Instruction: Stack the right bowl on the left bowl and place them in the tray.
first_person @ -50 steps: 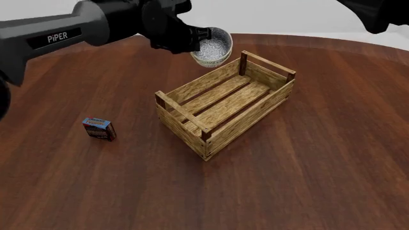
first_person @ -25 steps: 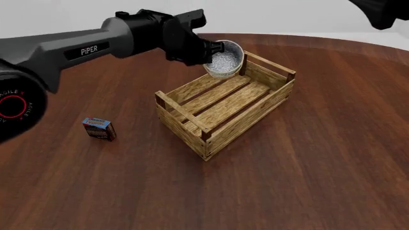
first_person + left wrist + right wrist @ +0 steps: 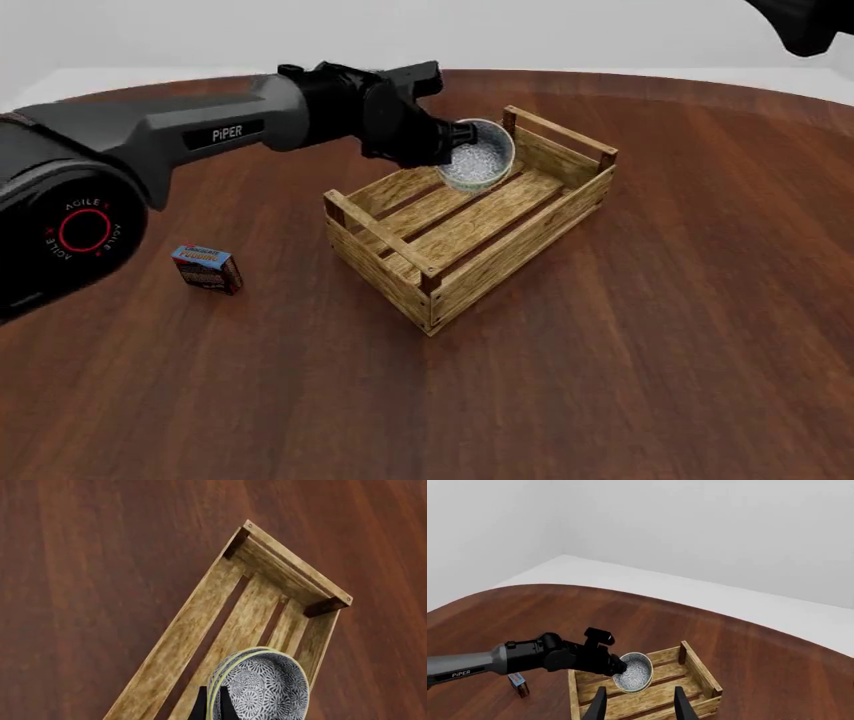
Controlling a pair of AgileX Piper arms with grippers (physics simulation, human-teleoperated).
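Two patterned grey bowls with yellow-green rims sit nested as one stack (image 3: pixel 477 155), tilted on edge. My left gripper (image 3: pixel 447 150) is shut on the stack's rim and holds it just above the far end of the tray (image 3: pixel 514 265), a slatted light-wood crate. The left wrist view shows both rims of the stack (image 3: pixel 263 687) pinched between the dark fingers (image 3: pixel 200 707), with the tray (image 3: pixel 187 635) below. My right gripper (image 3: pixel 639 707) hangs high and open, holding nothing. From there I see the bowls (image 3: pixel 635 672) and the tray (image 3: pixel 700 672) far below.
A small blue-and-red box (image 3: pixel 207 268) stands on the brown wooden table to the left of the tray, also visible as the box (image 3: pixel 517 682) in the right wrist view. The right arm (image 3: pixel 807 20) shows only at the top right corner of the front view.
The left arm has carried the stacked bowls rightward and downward, from beyond the tray's far left side to over its far end. The right arm has barely moved.
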